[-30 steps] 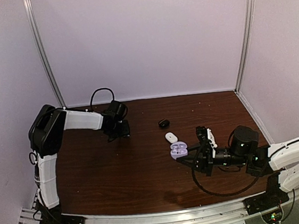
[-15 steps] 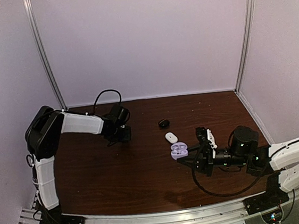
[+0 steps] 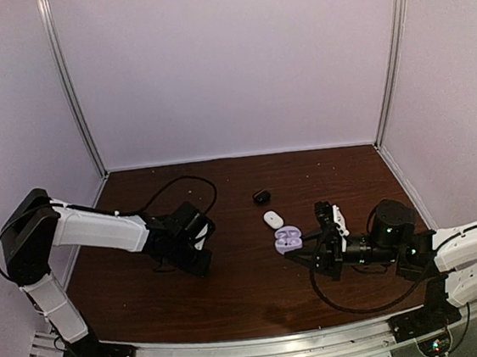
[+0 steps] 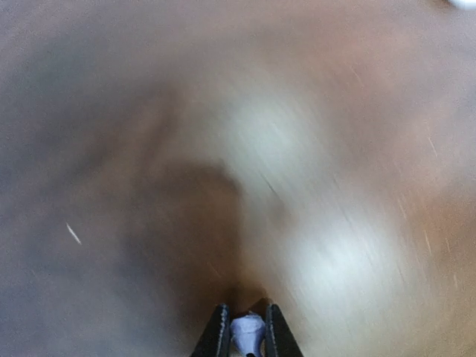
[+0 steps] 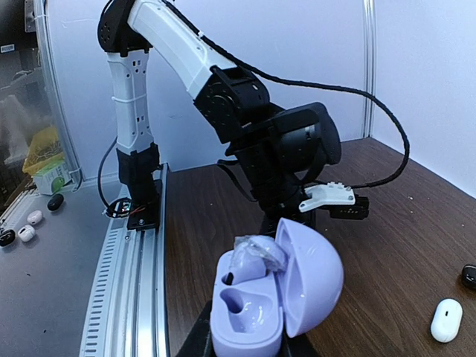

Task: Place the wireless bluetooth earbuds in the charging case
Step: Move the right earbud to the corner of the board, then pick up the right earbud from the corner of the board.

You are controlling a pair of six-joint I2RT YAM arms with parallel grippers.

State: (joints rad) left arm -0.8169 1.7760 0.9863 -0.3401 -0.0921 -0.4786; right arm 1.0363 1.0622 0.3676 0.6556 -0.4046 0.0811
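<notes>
My right gripper (image 3: 305, 246) is shut on an open pale lavender charging case (image 3: 287, 240), lid up, right of the table's middle. In the right wrist view the case (image 5: 297, 290) has one lavender earbud (image 5: 256, 251) in its far slot, and the near slot (image 5: 239, 302) is empty. My left gripper (image 3: 201, 257) is low over the table left of the middle, well apart from the case. In the blurred left wrist view its fingers (image 4: 217, 333) are shut on a pale lavender earbud (image 4: 248, 332).
A white pebble-like case (image 3: 273, 219) and a small black one (image 3: 262, 196) lie behind the lavender case. Several small white and black buds or cases (image 5: 30, 225) lie on the grey surface beyond the front rail (image 5: 123, 282).
My left arm has swung from the back left of the table forward, still left of the middle. My right gripper and the case have stayed about where they were.
</notes>
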